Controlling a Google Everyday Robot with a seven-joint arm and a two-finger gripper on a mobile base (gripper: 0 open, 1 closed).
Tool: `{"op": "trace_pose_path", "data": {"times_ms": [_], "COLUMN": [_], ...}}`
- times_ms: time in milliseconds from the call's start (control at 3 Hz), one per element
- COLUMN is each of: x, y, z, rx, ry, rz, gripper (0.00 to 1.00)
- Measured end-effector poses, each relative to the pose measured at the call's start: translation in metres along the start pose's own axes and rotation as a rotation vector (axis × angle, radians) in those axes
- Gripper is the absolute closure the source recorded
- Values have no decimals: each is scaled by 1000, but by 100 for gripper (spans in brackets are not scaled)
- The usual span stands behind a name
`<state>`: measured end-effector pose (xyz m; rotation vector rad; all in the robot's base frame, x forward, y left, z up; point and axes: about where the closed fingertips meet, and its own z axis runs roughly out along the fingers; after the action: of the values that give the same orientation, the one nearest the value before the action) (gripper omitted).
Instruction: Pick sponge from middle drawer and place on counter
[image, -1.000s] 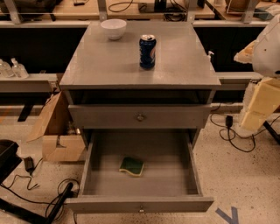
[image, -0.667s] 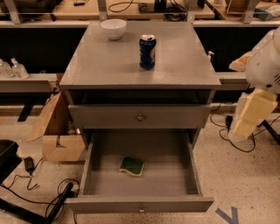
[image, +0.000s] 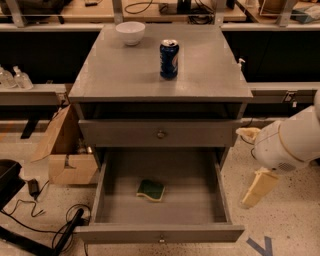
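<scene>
Off to the right of the pulled-out middle drawer, outside its side wall and above the speckled floor, the tool hangs at the end of the white arm. Its cream fingers are spread wide with nothing between them, which I judge to be a ready posture for coming in over the low wall from above. The sponge lies to the tool's left and a little lower. It sits flat on the drawer floor, green face up with a yellow edge showing, near the middle and apart from every wall. That leaves room on each side for a finger to come down. The drawer stands far enough out that the sponge is open to the air, while the front of the partly open drawer above it, with its brassy knob, covers only the back strip. Up and to the tool's left is the table, the grey top of the cabinet. A blue soda can stands upright near its middle and a white bowl sits at its far edge. The front and the side nearest the tool are bare, so that is probably the easier landing place. Nothing is grasped yet and the reach into the drawer is the step in hand. Because the sponge is so thin, the tool will likely have to go nearly to the drawer floor, and the lift must clear the knob and the table's front lip.
</scene>
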<state>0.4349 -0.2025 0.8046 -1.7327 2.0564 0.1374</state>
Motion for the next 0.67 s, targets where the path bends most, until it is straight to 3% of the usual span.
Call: {"op": "trace_pose_path", "data": {"times_ms": [333,667], "x": [5,1], "y": [-21,-45], "z": [42,40], "rx": [78,168], "ry": [-73,-89], "rz": [3,5], "gripper": [0,0]}}
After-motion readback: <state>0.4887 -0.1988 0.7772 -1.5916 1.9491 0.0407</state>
